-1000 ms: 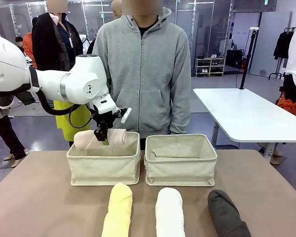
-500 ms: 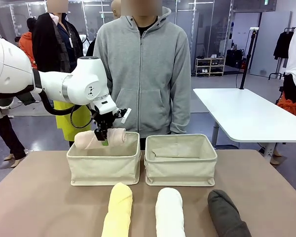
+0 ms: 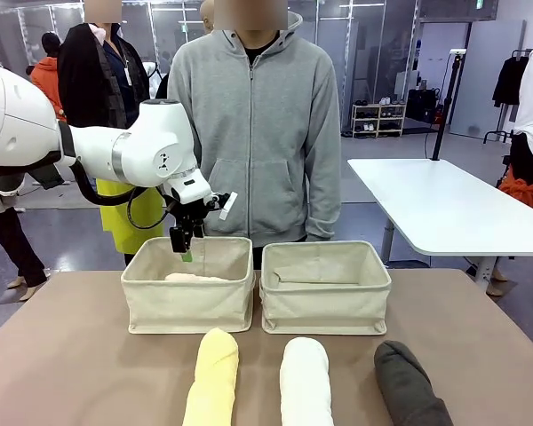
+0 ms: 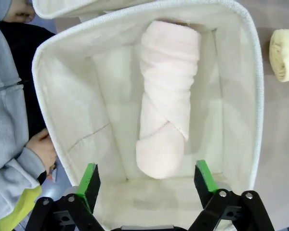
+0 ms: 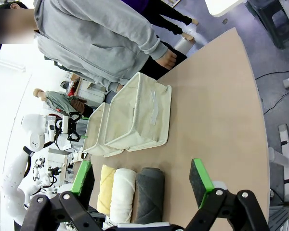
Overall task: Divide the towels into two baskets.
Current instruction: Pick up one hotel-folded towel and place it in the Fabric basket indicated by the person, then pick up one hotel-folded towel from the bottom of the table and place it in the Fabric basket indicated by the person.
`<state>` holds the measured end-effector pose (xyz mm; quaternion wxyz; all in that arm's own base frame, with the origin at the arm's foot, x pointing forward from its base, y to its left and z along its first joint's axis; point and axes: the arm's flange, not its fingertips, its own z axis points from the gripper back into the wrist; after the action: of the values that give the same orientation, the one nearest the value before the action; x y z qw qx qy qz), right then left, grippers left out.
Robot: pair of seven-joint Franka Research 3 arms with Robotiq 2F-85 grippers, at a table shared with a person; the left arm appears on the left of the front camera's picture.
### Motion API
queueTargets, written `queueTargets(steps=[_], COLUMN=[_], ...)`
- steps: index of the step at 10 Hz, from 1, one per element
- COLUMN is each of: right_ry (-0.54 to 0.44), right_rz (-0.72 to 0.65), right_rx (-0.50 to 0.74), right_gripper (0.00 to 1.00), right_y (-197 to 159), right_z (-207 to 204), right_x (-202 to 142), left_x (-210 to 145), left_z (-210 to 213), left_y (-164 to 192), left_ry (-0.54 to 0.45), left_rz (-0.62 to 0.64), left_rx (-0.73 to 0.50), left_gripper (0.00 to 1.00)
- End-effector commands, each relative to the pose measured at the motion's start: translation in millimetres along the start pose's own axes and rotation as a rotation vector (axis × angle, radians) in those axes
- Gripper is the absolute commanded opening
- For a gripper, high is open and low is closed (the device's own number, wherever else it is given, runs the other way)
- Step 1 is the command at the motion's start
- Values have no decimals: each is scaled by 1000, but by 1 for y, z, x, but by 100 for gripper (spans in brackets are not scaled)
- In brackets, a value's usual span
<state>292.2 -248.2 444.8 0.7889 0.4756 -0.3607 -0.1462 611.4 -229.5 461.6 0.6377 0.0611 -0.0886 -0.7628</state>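
Note:
The pale pink towel (image 4: 166,96) lies loose on the floor of the left basket (image 3: 188,306), its top just showing over the rim (image 3: 195,278). My left gripper (image 3: 185,244) hangs open above that basket, its green pads well apart either side of the roll's near end (image 4: 147,173). The right basket (image 3: 324,302) stands beside it with no towel showing inside. In a row at the table's front lie the yellow towel (image 3: 213,377), the white towel (image 3: 306,382) and the dark grey-brown towel (image 3: 409,386). My right gripper (image 5: 142,177) is open with nothing in it, high above the table.
A person in a grey hoodie (image 3: 253,133) stands right behind the baskets, one hand (image 4: 43,149) close to the left basket's far rim. A white table (image 3: 444,209) stands at the right. Brown tabletop lies bare on both sides of the baskets.
My left gripper opened and let go of the pink towel. The roll dropped from rim height to the floor of the left basket. The arm rose slightly.

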Motion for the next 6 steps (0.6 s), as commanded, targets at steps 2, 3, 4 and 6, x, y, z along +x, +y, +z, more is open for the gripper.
queueTargets(steps=[2,3,4,6], right_ry=[-7,-7,-7,-7], right_rz=[3,3,3,3], right_rx=[9,9,9,9], right_gripper=[100,100,100,100], right_y=[2,2,2,2], right_z=[1,1,1,1], right_x=[1,1,1,1], left_x=[-10,-2,-2,-2], left_z=[11,2,2,2], left_y=[-42,-3,-3,-3], left_ry=[-40,2,2,2], left_rz=[87,15,15,15], left_rx=[42,1,1,1], left_gripper=[100,100,100,100])
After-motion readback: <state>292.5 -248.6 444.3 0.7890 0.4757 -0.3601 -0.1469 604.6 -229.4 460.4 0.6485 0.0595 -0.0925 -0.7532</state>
